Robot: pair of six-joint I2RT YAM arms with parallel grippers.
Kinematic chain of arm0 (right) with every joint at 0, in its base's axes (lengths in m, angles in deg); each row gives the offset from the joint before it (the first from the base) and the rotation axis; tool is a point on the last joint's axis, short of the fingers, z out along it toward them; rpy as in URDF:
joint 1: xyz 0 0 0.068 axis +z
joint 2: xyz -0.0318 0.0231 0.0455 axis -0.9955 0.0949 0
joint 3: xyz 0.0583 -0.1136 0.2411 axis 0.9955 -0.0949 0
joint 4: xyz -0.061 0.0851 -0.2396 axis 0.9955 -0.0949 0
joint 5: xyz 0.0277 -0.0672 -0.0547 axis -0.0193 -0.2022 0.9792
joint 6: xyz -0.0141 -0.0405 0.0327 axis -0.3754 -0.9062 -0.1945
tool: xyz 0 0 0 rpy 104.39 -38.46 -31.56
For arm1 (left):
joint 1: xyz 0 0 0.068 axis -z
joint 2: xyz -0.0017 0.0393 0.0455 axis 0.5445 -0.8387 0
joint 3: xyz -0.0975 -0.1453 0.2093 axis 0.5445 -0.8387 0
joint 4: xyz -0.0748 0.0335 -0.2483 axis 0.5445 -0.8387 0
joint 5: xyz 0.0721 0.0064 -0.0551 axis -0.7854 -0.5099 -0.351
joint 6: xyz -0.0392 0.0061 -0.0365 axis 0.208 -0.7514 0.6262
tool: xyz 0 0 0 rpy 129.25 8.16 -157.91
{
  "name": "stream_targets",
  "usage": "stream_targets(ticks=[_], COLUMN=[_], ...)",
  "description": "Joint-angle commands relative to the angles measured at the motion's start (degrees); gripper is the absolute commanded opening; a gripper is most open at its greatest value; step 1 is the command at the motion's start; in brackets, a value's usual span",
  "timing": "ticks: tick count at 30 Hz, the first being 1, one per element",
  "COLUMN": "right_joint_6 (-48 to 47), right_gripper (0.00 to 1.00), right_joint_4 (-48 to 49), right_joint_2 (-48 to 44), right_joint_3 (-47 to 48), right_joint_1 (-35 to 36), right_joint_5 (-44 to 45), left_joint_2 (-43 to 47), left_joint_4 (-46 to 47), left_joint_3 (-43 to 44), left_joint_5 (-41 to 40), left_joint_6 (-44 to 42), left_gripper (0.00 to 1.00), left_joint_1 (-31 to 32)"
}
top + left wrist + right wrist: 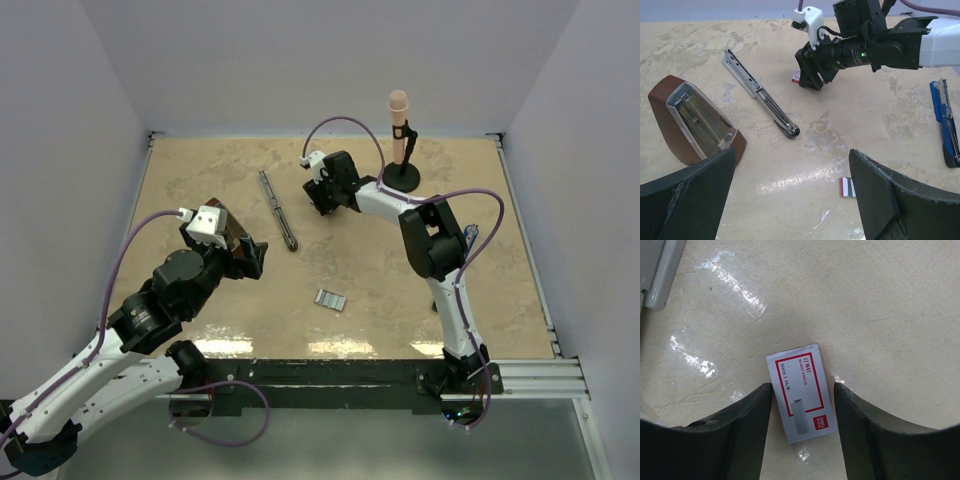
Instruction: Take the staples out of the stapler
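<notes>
Currently staples [330, 300] right between right hand's fingers.

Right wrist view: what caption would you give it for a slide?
Right gripper straddling a small red-and-white staple box on the beige table, jaws not yet shut on it.

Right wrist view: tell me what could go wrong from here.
The right end effector straddles the red-and-white staple box. The box lies skewed between the fingers, so it may twist or slip out.
</notes>
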Motion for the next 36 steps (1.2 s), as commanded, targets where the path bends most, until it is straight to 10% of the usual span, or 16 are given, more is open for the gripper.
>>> stream_targets(ticks=[1,21,36], right_joint_6=[-1.0,3.6,14.2], right_gripper=[0.54,0.44,0.45], right_joint_4=[-0.2,1.6,8.7], right_joint_2=[-2.7,-18.4,-29.7], right_joint_3=[-1.9,-16.0,-32.0], right_joint_1=[0.4,3.2,26.7], right_joint_5=[2.2,3.6,7.6], left_joint_2=[0.1,0.6,6.4], left_joint_4=[1.4,-2.6,-11.0], left_joint_3=[-0.1,1.2,3.7], left_joint_5=[-1.1,-2.8,0.4], left_joint_6=[-1.3,7.3,18.0], left_gripper=[0.99,1.0,1.0], left_joint_1=[0.1,0.0,0.1])
